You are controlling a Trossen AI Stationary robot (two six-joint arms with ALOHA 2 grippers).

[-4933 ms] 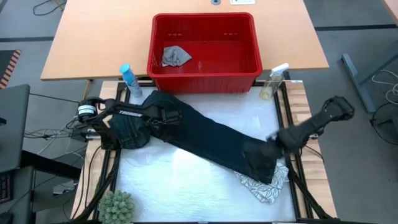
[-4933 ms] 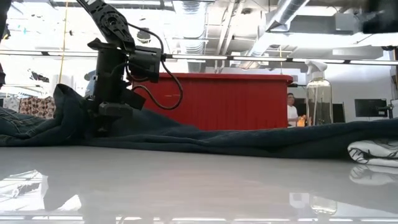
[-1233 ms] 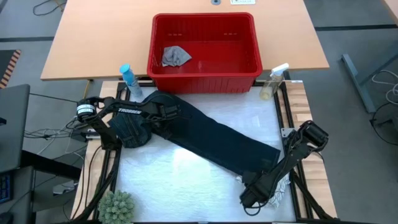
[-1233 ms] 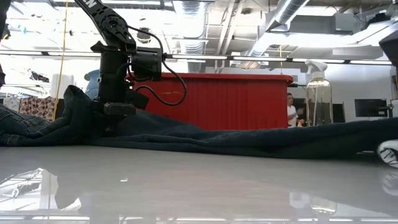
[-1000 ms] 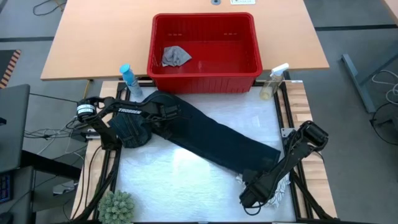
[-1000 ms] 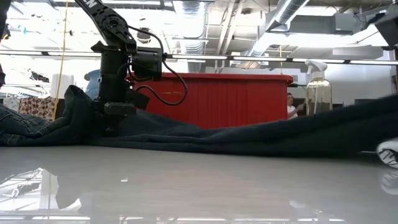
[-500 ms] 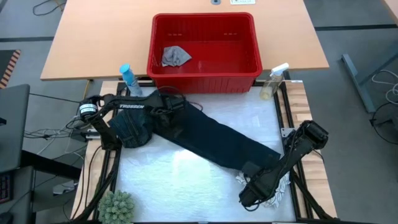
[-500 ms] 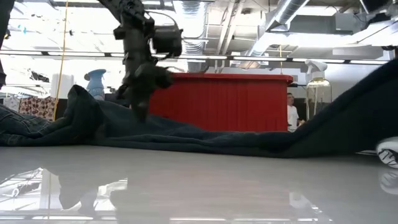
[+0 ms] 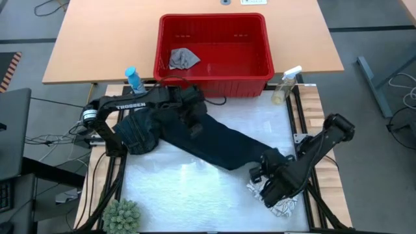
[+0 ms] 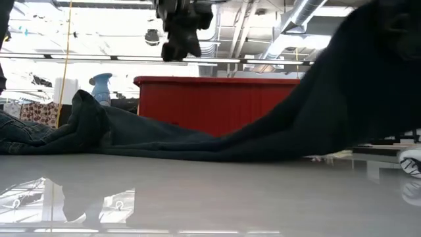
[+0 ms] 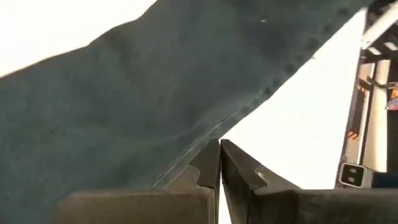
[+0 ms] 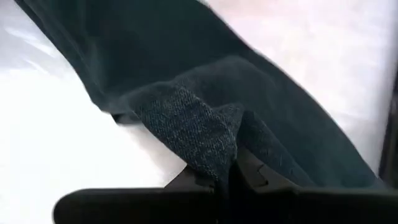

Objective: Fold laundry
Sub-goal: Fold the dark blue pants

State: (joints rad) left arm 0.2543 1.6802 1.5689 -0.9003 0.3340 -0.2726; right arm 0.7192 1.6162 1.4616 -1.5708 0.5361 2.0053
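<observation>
Over on the left, the left gripper (image 9: 195, 127) hangs above the upper part of the jeans (image 9: 208, 140), its fingers (image 11: 210, 167) pressed together with nothing between them, so the waist end lies loose near the blue bottle (image 9: 133, 79). The jeans run slantwise across the white table (image 9: 195, 188) in front of the red basket (image 9: 213, 81), where a small grey cloth (image 9: 183, 58) sits. On the right, the right gripper (image 9: 265, 170) has its fingers pinched on the leg end and holds it raised above the leaf-print cloth (image 9: 279, 205). To fold well, I'd carry that end level toward the waist, keeping the edges lined up.
</observation>
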